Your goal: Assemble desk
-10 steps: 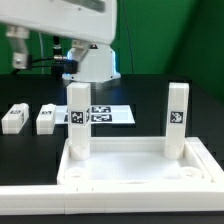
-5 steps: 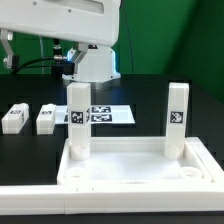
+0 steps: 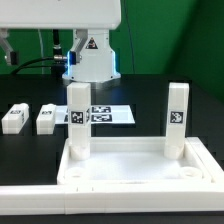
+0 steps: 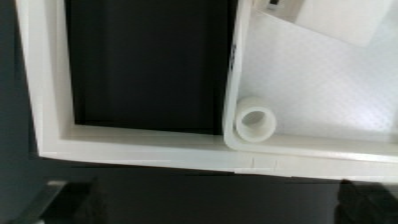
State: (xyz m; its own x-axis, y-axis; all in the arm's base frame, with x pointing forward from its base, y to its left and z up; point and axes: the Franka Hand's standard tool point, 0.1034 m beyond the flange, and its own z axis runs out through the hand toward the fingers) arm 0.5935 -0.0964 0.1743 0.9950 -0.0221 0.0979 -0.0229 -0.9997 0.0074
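The desk top (image 3: 130,172) is a white rimmed tray at the front of the exterior view. Two white tagged legs stand upright in its back corners, one on the left (image 3: 78,120) and one on the right (image 3: 177,118). Two more legs (image 3: 14,117) (image 3: 46,118) lie loose on the black table at the exterior view's left. The wrist view looks down on the tray's rim (image 4: 178,152) and an empty round corner socket (image 4: 258,123). My gripper (image 4: 210,205) shows only as two dark fingers set wide apart with nothing between them. It is above the tray and at the upper left of the exterior view.
The marker board (image 3: 110,115) lies flat behind the tray. The robot's base (image 3: 92,62) stands at the back. A long white border bar (image 3: 30,197) runs along the front left. In the wrist view a white bar (image 4: 39,70) edges a strip of black table.
My gripper at the top of the exterior view has shifted, uncovering more of the base. The tray and all legs have not moved.
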